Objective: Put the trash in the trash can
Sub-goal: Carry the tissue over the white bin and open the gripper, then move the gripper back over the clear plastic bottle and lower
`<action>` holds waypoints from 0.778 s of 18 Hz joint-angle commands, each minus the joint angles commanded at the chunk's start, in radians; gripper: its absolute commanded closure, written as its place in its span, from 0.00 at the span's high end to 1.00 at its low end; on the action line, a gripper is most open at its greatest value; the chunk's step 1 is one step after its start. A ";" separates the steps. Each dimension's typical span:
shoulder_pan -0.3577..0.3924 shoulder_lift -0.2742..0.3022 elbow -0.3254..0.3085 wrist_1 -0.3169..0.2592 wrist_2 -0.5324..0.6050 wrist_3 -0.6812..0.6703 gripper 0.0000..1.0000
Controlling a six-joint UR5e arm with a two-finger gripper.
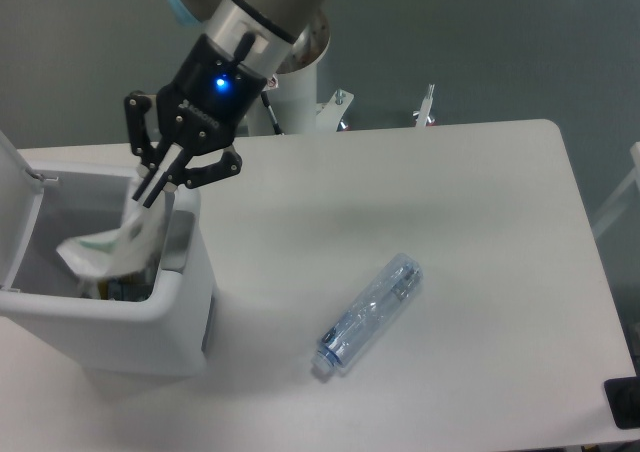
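The gripper [158, 186] pinches the white wad [112, 248] over the open trash can [150, 317], its lower part visible inside; the bottle [368, 313] lies apart.

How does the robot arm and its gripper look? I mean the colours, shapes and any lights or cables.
The arm is a thick round tube in silver-grey metal, with a light blue ring near the top of the picture. Its wrist section is black and carries a small glowing blue light. The gripper is black, with two thin fingers on open linkage bars. A thin dark cable runs beside the wrist.
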 joint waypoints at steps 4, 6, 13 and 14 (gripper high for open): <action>0.017 -0.008 0.011 0.009 0.002 0.005 0.74; 0.061 -0.014 0.003 0.050 0.003 0.034 0.76; 0.117 -0.222 0.141 0.112 0.283 0.176 0.93; 0.117 -0.257 0.162 0.112 0.320 0.176 0.95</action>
